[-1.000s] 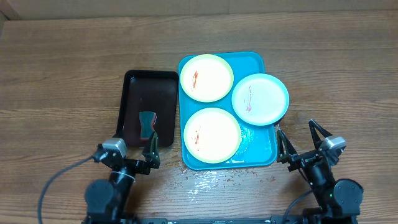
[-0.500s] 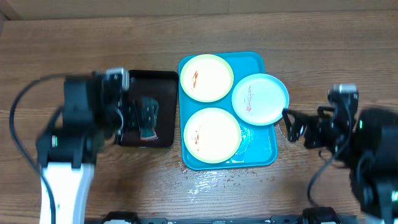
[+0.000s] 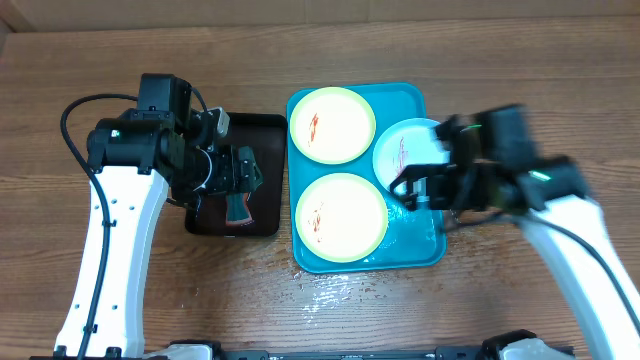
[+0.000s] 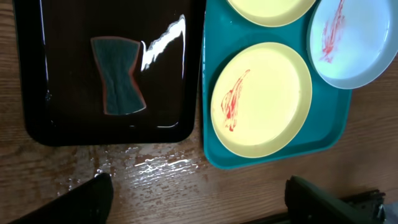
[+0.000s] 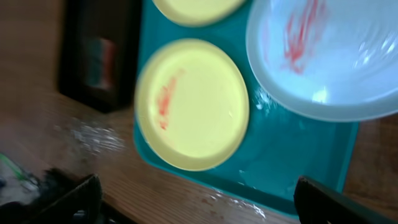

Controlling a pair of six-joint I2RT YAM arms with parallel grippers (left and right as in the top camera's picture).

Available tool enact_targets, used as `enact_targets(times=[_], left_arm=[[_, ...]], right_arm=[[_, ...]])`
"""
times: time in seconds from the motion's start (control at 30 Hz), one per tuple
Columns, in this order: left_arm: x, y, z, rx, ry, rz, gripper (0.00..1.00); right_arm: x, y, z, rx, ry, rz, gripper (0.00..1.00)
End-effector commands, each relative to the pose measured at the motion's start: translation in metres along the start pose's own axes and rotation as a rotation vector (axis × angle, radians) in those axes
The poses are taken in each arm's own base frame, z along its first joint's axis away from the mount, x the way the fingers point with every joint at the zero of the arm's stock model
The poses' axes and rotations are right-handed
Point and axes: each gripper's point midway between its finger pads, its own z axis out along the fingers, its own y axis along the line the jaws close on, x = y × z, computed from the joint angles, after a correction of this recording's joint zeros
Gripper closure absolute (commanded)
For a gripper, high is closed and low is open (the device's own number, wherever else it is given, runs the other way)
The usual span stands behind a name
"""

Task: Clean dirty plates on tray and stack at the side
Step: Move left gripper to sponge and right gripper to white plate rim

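While both arms hung over the tabletop (image 3: 100,60), my left pincer (image 4: 199,182) was spread wide with nothing in it. It sat above the black tray (image 4: 37,93), where the dark sponge (image 4: 118,76) lay flat. My right pincer (image 5: 198,182) was also wide open and empty, over the right part of the turquoise tray (image 5: 292,155); that view was blurred. All three dirty plates sat on that tray. The far yellow-green plate (image 3: 332,124) and the near yellow-green plate (image 3: 341,216) each had a red smear left of centre. The light blue plate (image 3: 398,150) had a red streak, overhung the tray's right rim, and was partly hidden overhead by my right arm. The black tray sat just beside the turquoise tray, on its left. Water (image 4: 155,167) lay on the tabletop in front of the trays.
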Motion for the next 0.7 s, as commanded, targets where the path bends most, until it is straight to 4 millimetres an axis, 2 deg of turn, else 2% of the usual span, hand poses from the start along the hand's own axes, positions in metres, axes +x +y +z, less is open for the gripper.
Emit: enact_targets(times=[0.0, 0.03, 0.1, 0.27, 0.4, 0.47, 0.53, 0.57, 0.6, 0.67], left_arm=[[-0.003, -0.003, -0.012, -0.005, -0.038, 0.033, 0.16], [-0.003, 0.001, -0.014, -0.031, -0.048, 0.034, 0.16], [-0.005, 0.010, -0.017, -0.088, -0.070, 0.027, 0.14], [-0.009, 0.026, -0.019, -0.178, -0.089, 0.023, 0.00], [-0.011, 0.034, -0.017, -0.220, -0.084, 0.020, 0.00], [-0.013, 0.035, -0.014, -0.228, -0.082, 0.019, 0.00], [-0.018, 0.036, -0.011, -0.227, -0.084, 0.019, 0.00], [-0.021, 0.036, -0.008, -0.226, -0.085, 0.019, 0.01], [-0.024, 0.037, -0.002, -0.224, -0.084, 0.019, 0.04], [-0.028, 0.039, 0.009, -0.226, -0.068, 0.016, 0.07]], right_arm=[[0.013, -0.024, 0.041, 0.186, 0.110, 0.015, 0.04], [0.014, -0.024, 0.051, 0.191, 0.133, 0.009, 0.06], [0.017, -0.027, 0.072, 0.200, 0.178, 0.004, 0.18], [0.025, -0.040, 0.113, 0.217, 0.268, 0.051, 0.44], [0.032, -0.044, 0.139, 0.177, 0.307, 0.068, 0.58], [0.033, -0.047, 0.147, 0.171, 0.298, 0.063, 0.61], [0.033, -0.050, 0.151, 0.176, 0.282, 0.056, 0.73], [0.033, -0.055, 0.152, 0.199, 0.274, 0.058, 0.78], [0.033, -0.070, 0.151, 0.284, 0.250, 0.102, 0.84], [0.033, -0.077, 0.151, 0.319, 0.235, 0.120, 0.89]])
